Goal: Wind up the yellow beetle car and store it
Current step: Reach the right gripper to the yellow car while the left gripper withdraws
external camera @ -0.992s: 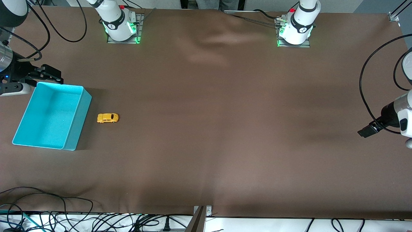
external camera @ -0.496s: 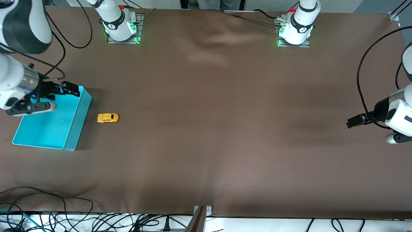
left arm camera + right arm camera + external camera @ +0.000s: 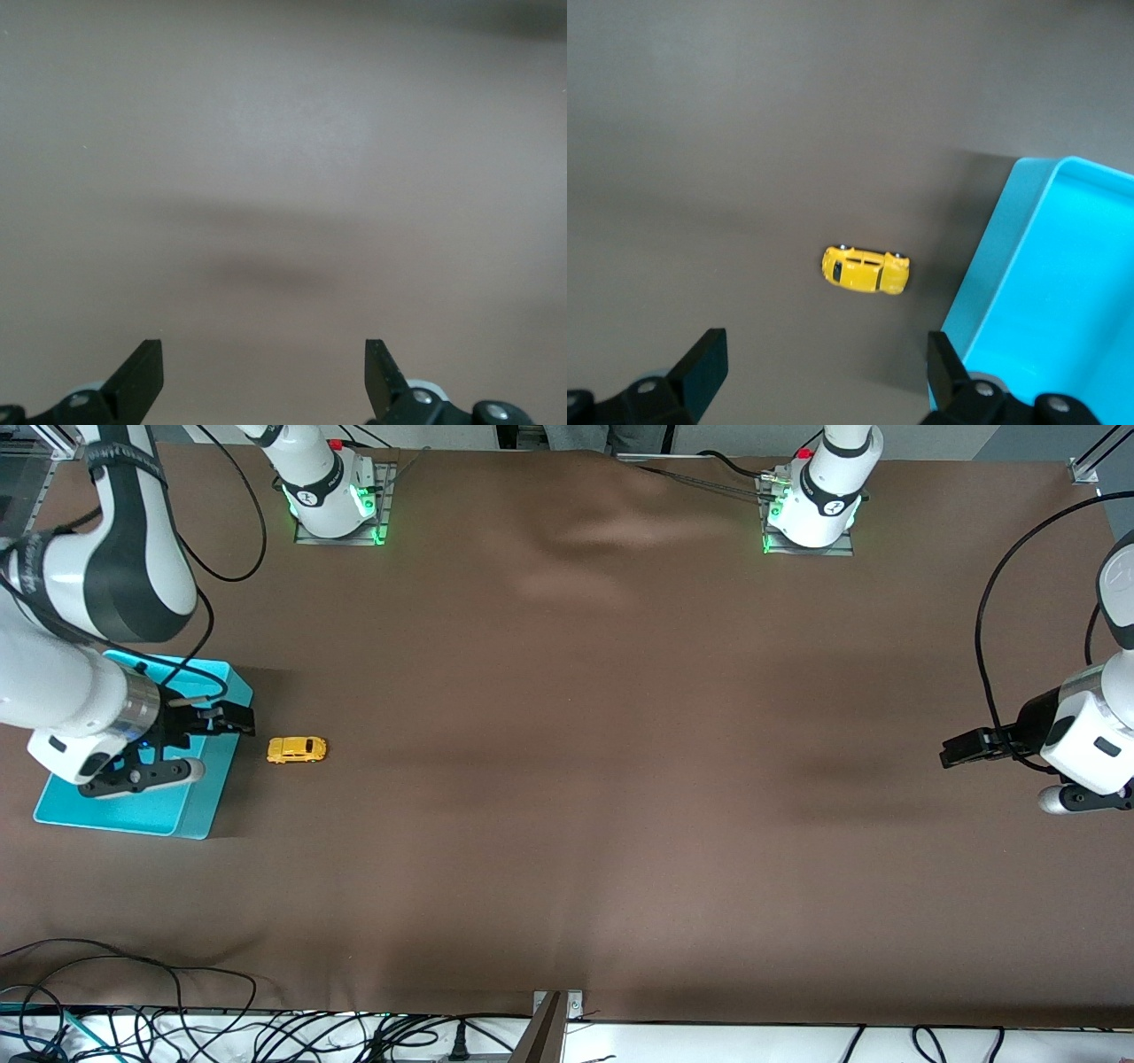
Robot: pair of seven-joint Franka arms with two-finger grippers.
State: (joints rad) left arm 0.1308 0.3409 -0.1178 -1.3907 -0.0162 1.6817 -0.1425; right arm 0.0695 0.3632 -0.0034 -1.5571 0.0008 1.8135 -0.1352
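The yellow beetle car (image 3: 297,749) sits on its wheels on the brown surface (image 3: 620,779), just beside the turquoise bin (image 3: 213,797) at the right arm's end, apart from the bin's wall. My right claw (image 3: 232,719) hangs over the bin's rim nearest the car, its fingers spread wide and holding nothing; in the right wrist view the car (image 3: 866,270) lies ahead of the open fingertips (image 3: 700,365), beside the bin (image 3: 1045,283). My left claw (image 3: 961,747) waits over bare cloth at the left arm's end, also wide open and empty.

I judge the toy light, hard and rigid, probably smooth-painted and slick on its rounded roof, so a pinch there could squirt it out. I would close across the flat door sides at mid-body, between the wheels, keeping the wheels free to roll for the pull-back winding. Being so small against the claw, it leaves little margin for misalignment.
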